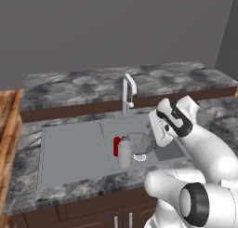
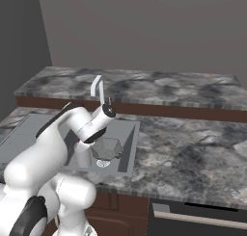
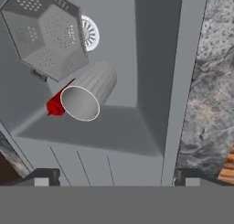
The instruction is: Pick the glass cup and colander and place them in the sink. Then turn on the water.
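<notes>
The tool (image 3: 114, 177) hangs above the sink (image 1: 69, 152) with its two dark fingertips (image 3: 43, 176) set wide apart and nothing between them. In the hand view the fingertips stand at the lower corners, over the front wall of the basin and the ribbed drainboard.

The glass cup (image 1: 124, 153) stands upright on the basin floor, near the front wall and close to the drainboard side. From above, its pale round rim and ribbed wall are plain to see (image 3: 87, 99). A small red cylinder (image 1: 116, 146) stands just beside the cup, on the drainboard side, partly hidden behind it in the hand view (image 3: 55, 106).

The colander (image 1: 141, 142) sits in the basin too, just beside the cup on the side away from the drainboard; whether the two touch I cannot tell. Its faceted sides and many small holes show clearly from above (image 3: 45, 31). The round drain (image 3: 89, 33) peeks out from under its edge.

The pale arched faucet (image 1: 128, 93) rises behind the basin, its spout reaching over it. The marbled grey tabletop (image 2: 193, 143) surrounds the sink.
</notes>
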Motion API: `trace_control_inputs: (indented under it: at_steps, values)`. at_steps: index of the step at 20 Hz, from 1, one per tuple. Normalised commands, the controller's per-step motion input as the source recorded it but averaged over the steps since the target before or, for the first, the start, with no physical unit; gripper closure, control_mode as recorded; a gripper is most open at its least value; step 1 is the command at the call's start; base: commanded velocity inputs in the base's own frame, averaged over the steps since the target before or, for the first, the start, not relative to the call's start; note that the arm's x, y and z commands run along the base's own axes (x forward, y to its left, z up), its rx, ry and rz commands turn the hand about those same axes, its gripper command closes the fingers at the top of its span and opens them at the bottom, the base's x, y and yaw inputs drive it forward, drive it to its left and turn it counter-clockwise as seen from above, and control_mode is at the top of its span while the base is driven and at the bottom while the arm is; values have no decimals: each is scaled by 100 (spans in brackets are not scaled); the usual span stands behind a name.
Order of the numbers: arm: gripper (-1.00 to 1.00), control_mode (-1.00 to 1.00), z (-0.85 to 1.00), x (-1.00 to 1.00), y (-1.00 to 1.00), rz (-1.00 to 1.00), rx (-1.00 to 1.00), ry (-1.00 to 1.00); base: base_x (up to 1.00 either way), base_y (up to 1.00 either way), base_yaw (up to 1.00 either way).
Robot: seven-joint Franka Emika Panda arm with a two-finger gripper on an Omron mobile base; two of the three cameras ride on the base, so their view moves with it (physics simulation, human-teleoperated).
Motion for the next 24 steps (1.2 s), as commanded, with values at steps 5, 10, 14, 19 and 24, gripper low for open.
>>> trace_control_inputs:
  at_steps: [5, 10, 14, 19, 24]
  values:
    - [-100, -100, 38, -7, -43, 5, 2, -1, 0, 0, 0]
    - [-100, -100, 37, 0, -36, 16, 0, -10, 0, 0, 0]
    - [-100, -100, 33, 4, -35, 22, 5, -12, 0, 0, 0]
    - [-100, -100, 27, 1, -29, 24, -5, -18, 0, 0, 0]
    - [-100, -100, 27, -4, -21, 22, -22, -38, 0, 0, 0]
